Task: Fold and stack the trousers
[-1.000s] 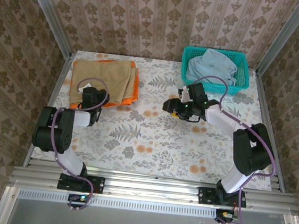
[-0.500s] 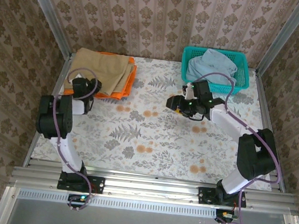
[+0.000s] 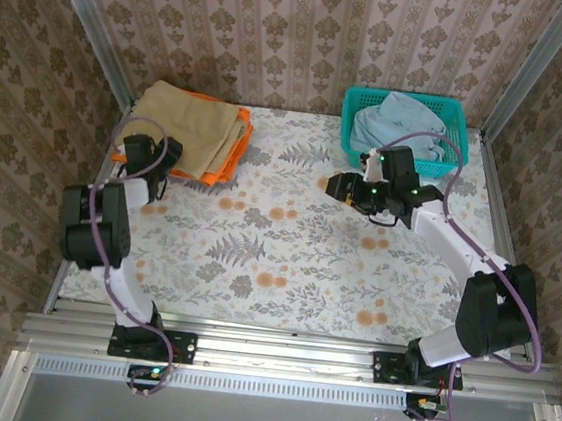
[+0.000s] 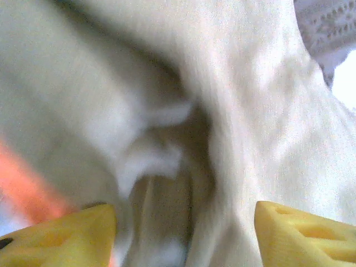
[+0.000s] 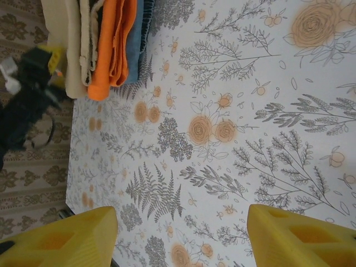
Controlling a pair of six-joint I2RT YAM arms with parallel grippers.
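Left gripper (image 3: pixel 152 153): in its wrist view (image 4: pixel 183 239) the fingers stand apart, with tan cloth directly ahead of them and reaching into the gap. I cannot tell whether either finger touches it. A second ago this gripper sat nearer the arm bases. It has since reached out toward the far left corner, and the garment stack has shifted that way with it.

Right gripper (image 3: pixel 336 186): fingers apart (image 5: pixel 181 239), nothing between them, floral tabletop (image 3: pixel 286 261) beneath. It has moved slightly farther out.

The trousers (image 3: pixel 194 126) lie folded just beyond the left gripper, on top of the stack and well to the left of the right gripper.

Count:
- One pair of trousers.
- One orange garment (image 3: pixel 230 163) under the trousers.
- One blue layer (image 5: pixel 135 39) below the orange, seen in the right wrist view.
- One teal basket (image 3: pixel 456 110) just beyond the right gripper.
- One pale blue garment (image 3: pixel 396 122) in the basket.
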